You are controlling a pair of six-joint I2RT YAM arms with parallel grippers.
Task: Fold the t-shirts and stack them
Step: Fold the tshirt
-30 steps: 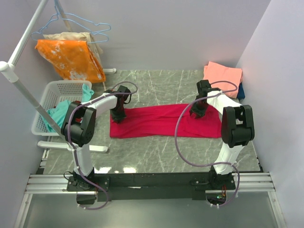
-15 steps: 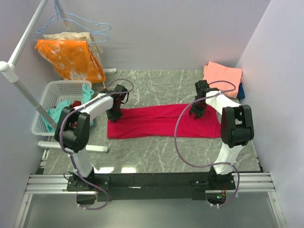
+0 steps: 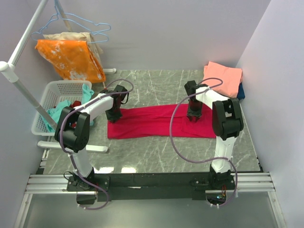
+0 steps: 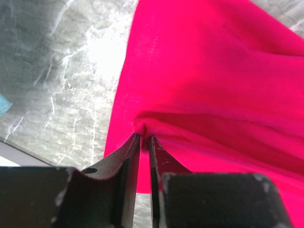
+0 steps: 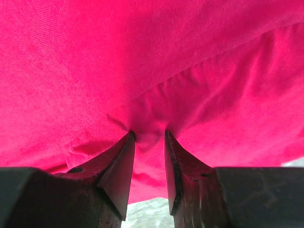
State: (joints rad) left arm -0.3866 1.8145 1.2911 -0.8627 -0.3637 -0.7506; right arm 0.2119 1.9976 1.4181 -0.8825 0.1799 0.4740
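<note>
The salmon-pink t-shirt [image 3: 223,76] lay folded at the far right corner of the surface [image 3: 156,90], on top of the dark blue t-shirt [image 3: 241,91], of which only an edge showed; those two looked done and stacked. The crimson-red t-shirt [image 3: 152,122] lay across the middle of the surface as a long, narrow band; by my judgement it was folded lengthwise only, with the crosswise folds and the move onto the stack left to do.

The left jaws stood at the band's left end, almost closed, with only a thin slit between them; they pinched a small ridge of the red cloth at its edge. The right jaws stood towards the band's right end, partly open, with a thicker bunch of the same red cloth gathered between their tips.
</note>
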